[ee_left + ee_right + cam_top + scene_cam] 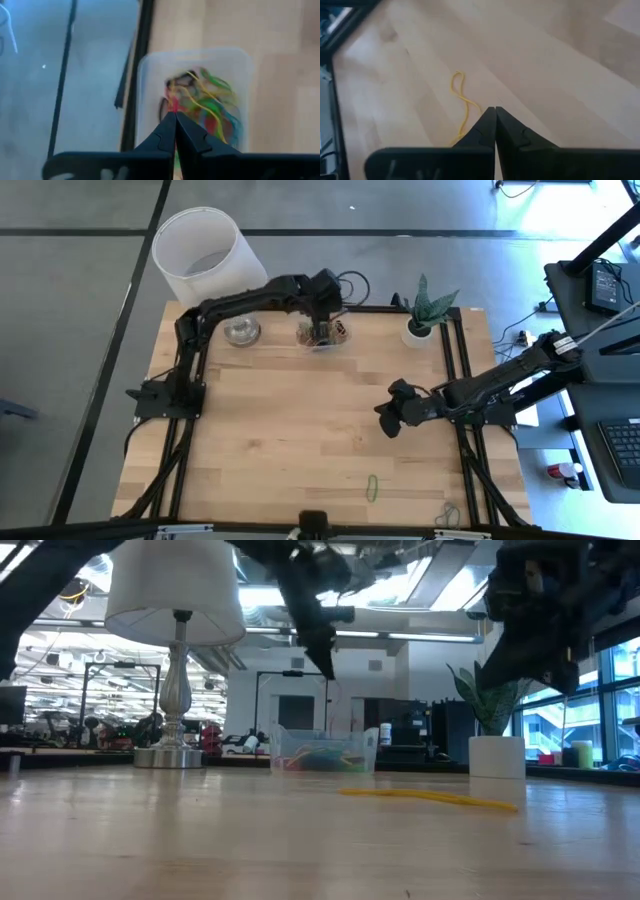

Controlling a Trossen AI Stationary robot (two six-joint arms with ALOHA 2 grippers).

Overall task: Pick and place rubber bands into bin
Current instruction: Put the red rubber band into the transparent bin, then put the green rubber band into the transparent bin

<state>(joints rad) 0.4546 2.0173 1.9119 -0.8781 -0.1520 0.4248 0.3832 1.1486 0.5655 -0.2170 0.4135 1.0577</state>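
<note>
The clear bin (322, 333) stands at the table's far edge and holds several rubber bands (207, 105) in green, yellow, red and orange. My left gripper (175, 115) hangs shut just above it, slanting down, with a thin red rubber band (173, 104) at its tips. My right gripper (385, 420) is shut above the table's right half, touching nothing. A yellow band (461, 100) lies flat on the wood beside its fingertips. A green band (372, 487) and a dark band (447, 515) lie near the front edge. My left gripper pinches a thin red rubber band (173, 104) at its very fingertips. The fingers slant down from the table's left over the bin. The band hangs a little below the tips, above the bands in the bin; which part of the loop is caught is too small to tell.
A lamp with a large white shade (205, 255) stands left of the bin on its metal foot (241, 332). A white plant pot (420, 328) stands right of the bin. Black frame rails (455, 370) run along the table's edges. Bare wood fills the middle.
</note>
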